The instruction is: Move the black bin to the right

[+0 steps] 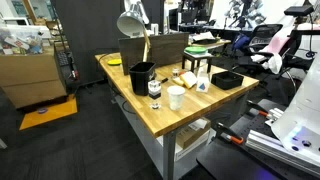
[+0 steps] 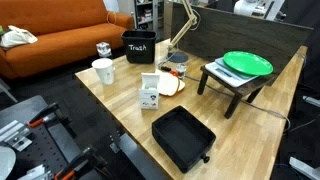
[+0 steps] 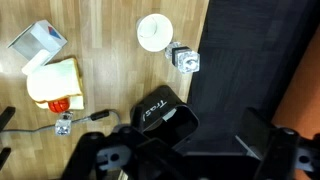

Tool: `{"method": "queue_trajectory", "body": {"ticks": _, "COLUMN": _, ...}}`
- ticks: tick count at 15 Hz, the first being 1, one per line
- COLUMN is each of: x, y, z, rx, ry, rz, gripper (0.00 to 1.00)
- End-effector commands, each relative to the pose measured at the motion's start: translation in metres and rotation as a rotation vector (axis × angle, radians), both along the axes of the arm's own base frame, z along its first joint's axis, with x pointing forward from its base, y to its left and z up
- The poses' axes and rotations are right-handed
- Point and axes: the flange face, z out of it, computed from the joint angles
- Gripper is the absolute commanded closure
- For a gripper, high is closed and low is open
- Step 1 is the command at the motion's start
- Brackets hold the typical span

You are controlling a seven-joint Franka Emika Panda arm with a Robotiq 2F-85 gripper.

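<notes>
The black bin [image 1: 142, 75] is a small open-top bin with a "Trash" label. It stands near a corner of the wooden table [image 1: 150, 112] and shows in both exterior views [image 2: 138, 46]. In the wrist view the bin [image 3: 160, 112] lies at the lower middle, right by the table edge and partly covered by my gripper. My gripper [image 3: 182, 152] shows most clearly in the wrist view. Its dark fingers are spread wide at the bottom of the picture, above the bin and holding nothing. Something white shows inside the bin.
A white cup [image 3: 153, 32] and a small jar [image 3: 183, 60] stand close to the bin. A white carton [image 2: 150, 92], a plate [image 2: 170, 85], a flat black tray [image 2: 183, 135], a green plate on a stand [image 2: 247, 63], and a lamp [image 1: 133, 25] share the table, and a brown box [image 1: 160, 48] sits on the shelf under it.
</notes>
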Motion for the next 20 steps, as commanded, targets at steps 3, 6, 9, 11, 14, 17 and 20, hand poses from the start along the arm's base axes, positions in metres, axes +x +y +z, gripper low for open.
{"method": "queue_trajectory", "body": {"ticks": 3, "x": 0.0, "y": 0.0, "z": 0.001, "rx": 0.0, "ry": 0.0, "rz": 0.0, "gripper": 0.0}}
{"method": "queue_trajectory", "body": {"ticks": 6, "x": 0.004, "y": -0.004, "z": -0.004, "rx": -0.022, "ry": 0.012, "rz": -0.007, "gripper": 0.0}}
{"method": "queue_trajectory", "body": {"ticks": 9, "x": 0.011, "y": -0.022, "z": -0.019, "rx": -0.112, "ry": 0.037, "rz": -0.059, "gripper": 0.0}}
{"method": "queue_trajectory", "body": {"ticks": 11, "x": 0.016, "y": -0.039, "z": -0.031, "rx": -0.184, "ry": 0.057, "rz": -0.11, "gripper": 0.0}}
{"method": "queue_trajectory", "body": {"ticks": 14, "x": 0.017, "y": -0.05, "z": -0.038, "rx": -0.188, "ry": 0.083, "rz": -0.123, "gripper": 0.0}}
{"method": "queue_trajectory", "body": {"ticks": 17, "x": 0.017, "y": -0.05, "z": -0.041, "rx": -0.191, "ry": 0.089, "rz": -0.129, "gripper": 0.0}}
{"method": "queue_trajectory", "body": {"ticks": 20, "x": 0.017, "y": -0.049, "z": -0.04, "rx": -0.191, "ry": 0.087, "rz": -0.127, "gripper": 0.0}}
